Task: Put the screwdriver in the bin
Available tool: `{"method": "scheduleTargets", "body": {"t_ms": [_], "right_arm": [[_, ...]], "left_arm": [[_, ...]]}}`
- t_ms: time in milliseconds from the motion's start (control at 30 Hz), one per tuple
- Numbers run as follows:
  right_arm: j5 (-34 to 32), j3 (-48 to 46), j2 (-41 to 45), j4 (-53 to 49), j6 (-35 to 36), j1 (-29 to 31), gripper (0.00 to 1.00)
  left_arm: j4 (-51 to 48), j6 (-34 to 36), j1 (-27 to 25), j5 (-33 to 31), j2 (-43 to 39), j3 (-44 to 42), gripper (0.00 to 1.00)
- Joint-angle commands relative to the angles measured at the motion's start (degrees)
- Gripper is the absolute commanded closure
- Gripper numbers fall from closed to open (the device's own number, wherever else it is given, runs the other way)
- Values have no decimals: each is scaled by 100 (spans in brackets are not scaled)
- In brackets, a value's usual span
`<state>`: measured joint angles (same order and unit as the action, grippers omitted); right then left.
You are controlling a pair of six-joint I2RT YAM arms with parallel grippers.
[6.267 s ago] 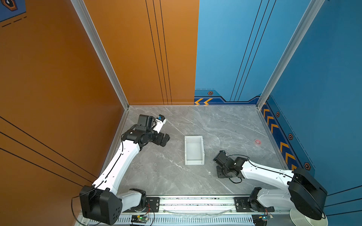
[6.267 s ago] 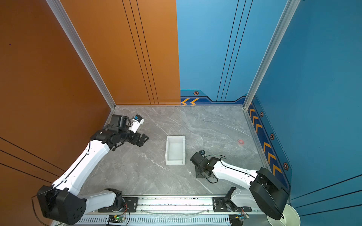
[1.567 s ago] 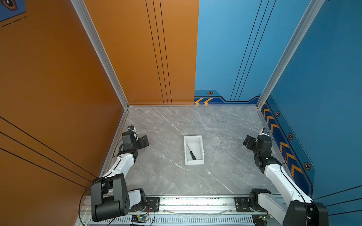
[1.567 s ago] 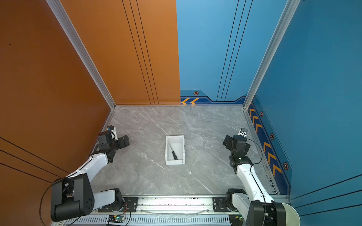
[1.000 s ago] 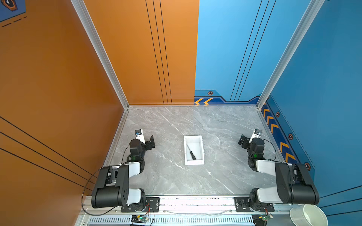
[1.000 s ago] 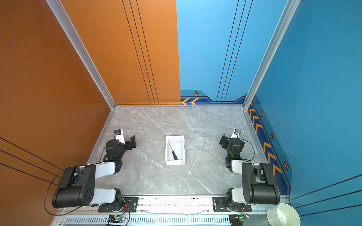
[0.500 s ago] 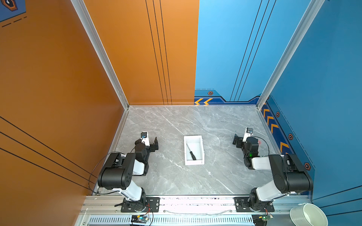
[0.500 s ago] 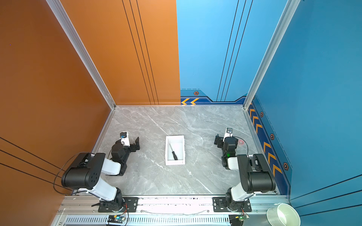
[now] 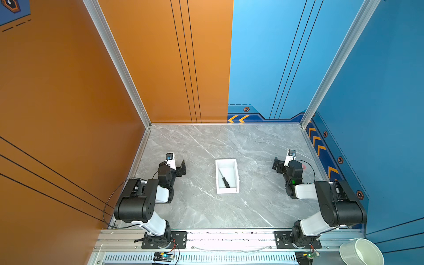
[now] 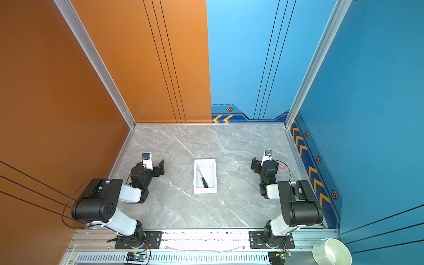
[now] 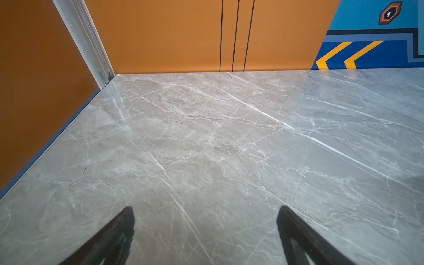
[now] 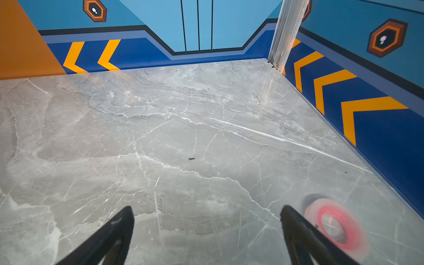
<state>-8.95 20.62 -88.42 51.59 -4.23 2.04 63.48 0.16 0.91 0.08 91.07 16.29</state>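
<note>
The slim screwdriver [image 9: 224, 177] lies flat inside the white, straight-walled plastic bin [image 9: 227, 191] in the middle of the grey, white-veined marble worktop [image 9: 206, 142]. Since a second ago my arms have folded up tighter; bin and screwdriver have not shifted. Its long axis runs near-to-far, slightly slanted, with the black handle near-right and the metal tip far-left. My left pincer [image 11: 205, 210] and right pincer [image 12: 206, 210] gape wide, empty.

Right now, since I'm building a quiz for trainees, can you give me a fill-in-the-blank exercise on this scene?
1. The screwdriver lies ____ the bin.
2. The left gripper has its fingers ____ and holds nothing.
3. The red ring lies beside the ____ gripper.
Missing words: inside; open; right.
</note>
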Motion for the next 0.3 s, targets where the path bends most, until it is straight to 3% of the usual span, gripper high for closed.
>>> {"method": "scheduleTargets", "body": {"t_ms": [0, 267], "right_arm": [[25, 66, -27, 70, 106, 15, 0], [63, 74, -26, 64, 93, 0, 0]], "left_arm": [[-153, -57, 94, 205, -113, 109, 2], [-161, -21, 85, 274, -99, 128, 2]]}}
